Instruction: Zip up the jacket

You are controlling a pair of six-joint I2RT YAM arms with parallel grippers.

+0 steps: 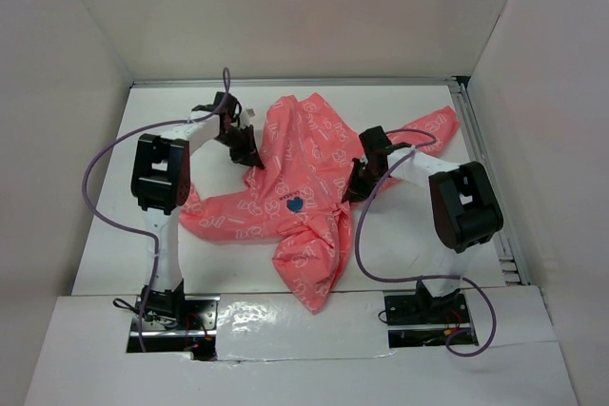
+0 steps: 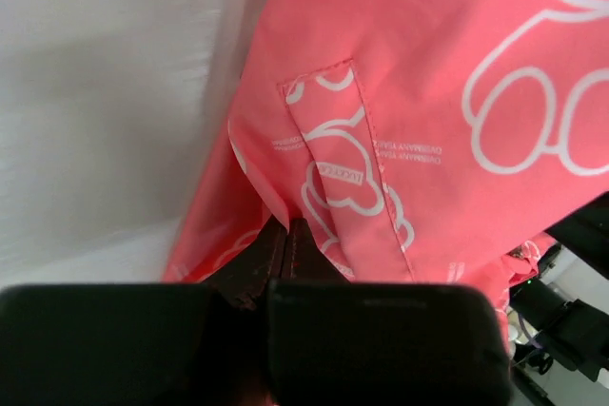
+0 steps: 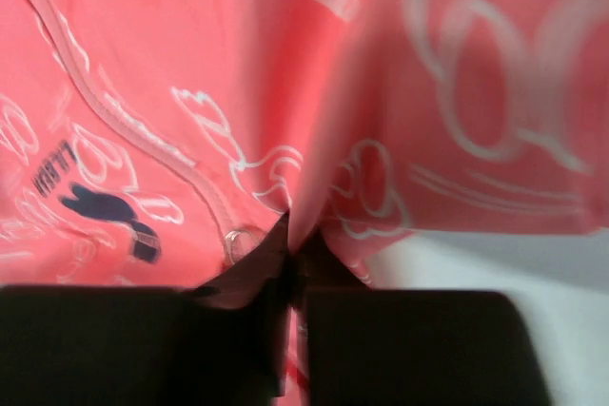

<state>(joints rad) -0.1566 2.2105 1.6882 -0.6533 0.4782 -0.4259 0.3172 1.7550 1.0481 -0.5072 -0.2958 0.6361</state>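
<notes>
The coral-pink jacket point(image 1: 309, 164) with white outline print lies crumpled mid-table, its dark blue chest mark point(image 1: 294, 203) facing up. My left gripper point(image 1: 249, 157) sits at the jacket's left edge. In the left wrist view it point(image 2: 286, 227) is shut, pinching the jacket point(image 2: 457, 64) edge beside a stitched flap point(image 2: 343, 159). My right gripper point(image 1: 354, 187) is at the jacket's right side. In the right wrist view it point(image 3: 297, 240) is shut on a raised fold of the jacket point(image 3: 171, 64). A zipper line point(image 3: 124, 135) runs past the chest mark point(image 3: 95, 206).
White walls enclose the white table point(image 1: 219, 273) on the left, back and right. A metal rail point(image 1: 485, 168) runs along the right edge. Purple cables point(image 1: 105, 154) loop off both arms. The arm bases point(image 1: 171, 311) stand at the near edge.
</notes>
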